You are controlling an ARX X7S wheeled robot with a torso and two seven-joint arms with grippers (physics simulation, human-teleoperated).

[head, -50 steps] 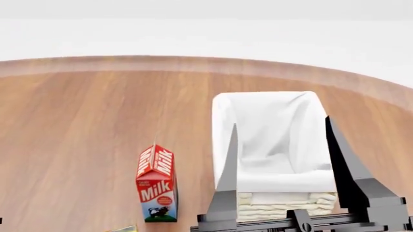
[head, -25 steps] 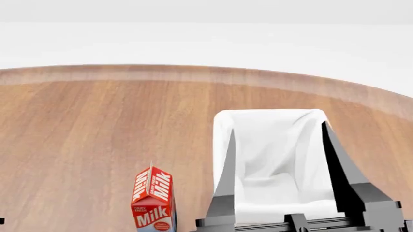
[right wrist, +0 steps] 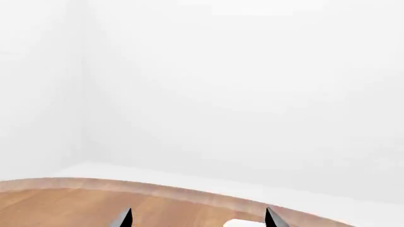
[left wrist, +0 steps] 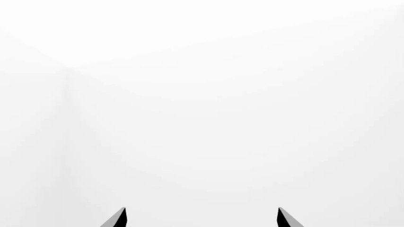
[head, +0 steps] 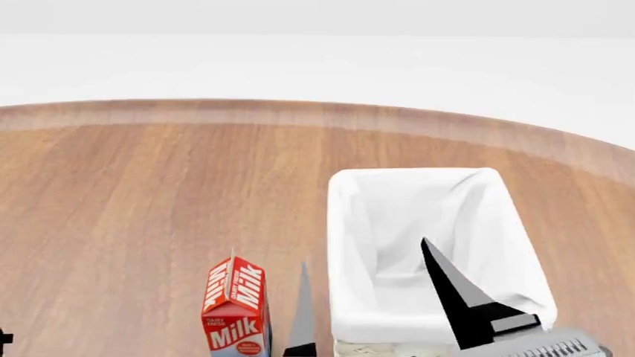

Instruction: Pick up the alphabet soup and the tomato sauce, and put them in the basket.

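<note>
Table (head: pixel 149 186) fills the head view. Basket (head: pixel 343 245) sits right of centre, liner empty. Neither can is in view, so locating them comes first; judgement: tilt the view down before reaching. Right gripper (head: pixel 367 297) is spread wide in front of the basket, left gripper (left wrist: pixel 200 216) spread too. Carton (head: pixel 235 305) reads "Milk".

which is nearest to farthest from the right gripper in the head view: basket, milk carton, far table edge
1. The basket: the right gripper hangs over its near end, one finger above the liner.
2. The milk carton: just left of the gripper, near the view's bottom.
3. The far table edge: well beyond both, at the back.
</note>
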